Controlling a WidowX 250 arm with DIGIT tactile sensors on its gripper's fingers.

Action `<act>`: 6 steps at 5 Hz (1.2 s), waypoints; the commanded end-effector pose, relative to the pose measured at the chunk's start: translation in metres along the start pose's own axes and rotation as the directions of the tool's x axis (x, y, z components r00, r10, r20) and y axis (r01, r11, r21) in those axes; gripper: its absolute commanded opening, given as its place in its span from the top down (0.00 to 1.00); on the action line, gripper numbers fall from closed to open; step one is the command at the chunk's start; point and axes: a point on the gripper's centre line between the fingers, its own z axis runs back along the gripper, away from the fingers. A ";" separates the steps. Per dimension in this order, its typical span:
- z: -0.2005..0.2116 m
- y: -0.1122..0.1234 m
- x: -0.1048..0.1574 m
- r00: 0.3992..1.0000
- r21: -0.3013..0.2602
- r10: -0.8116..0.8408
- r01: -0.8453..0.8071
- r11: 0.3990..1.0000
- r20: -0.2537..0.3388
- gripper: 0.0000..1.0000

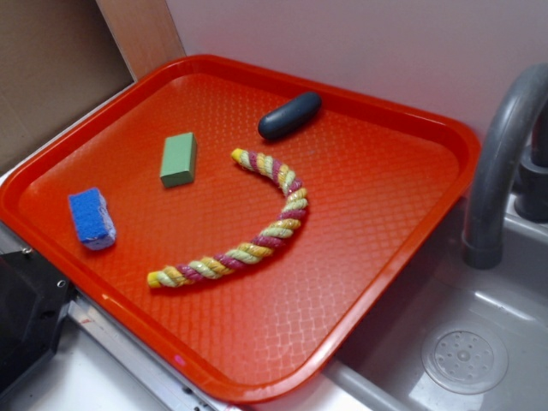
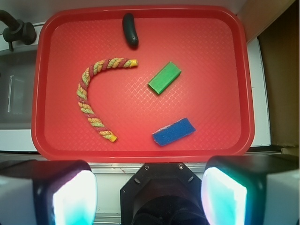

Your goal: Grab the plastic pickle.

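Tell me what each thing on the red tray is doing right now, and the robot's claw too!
Plastic pickle: lying flat near the tray's far rim, untouched.
Green block: lying flat, apart from the others.
Blue sponge: lying near the tray's edge.
Yellow-pink rope: curled in an arc, loose.
Red tray: sitting level beside the sink.
Gripper: open, holding nothing, above the tray's near edge.

Ext. cam oblique, close on red tray (image 1: 377, 282); wrist cam high overhead, same tray (image 2: 243, 93).

Plastic pickle (image 1: 290, 116) lies near red tray's (image 1: 377, 334) far rim, seemingly untouched.
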 end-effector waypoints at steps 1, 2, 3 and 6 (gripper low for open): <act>0.000 0.000 0.000 1.000 0.000 0.000 0.000 1.000 0.000 0.00; -0.011 0.000 0.012 1.000 0.004 0.001 -0.002 1.000 0.010 0.00; -0.028 0.004 0.028 0.999 0.024 -0.001 0.000 1.000 0.041 0.00; -0.084 0.007 0.118 0.988 0.176 -0.010 -0.018 0.984 0.156 0.00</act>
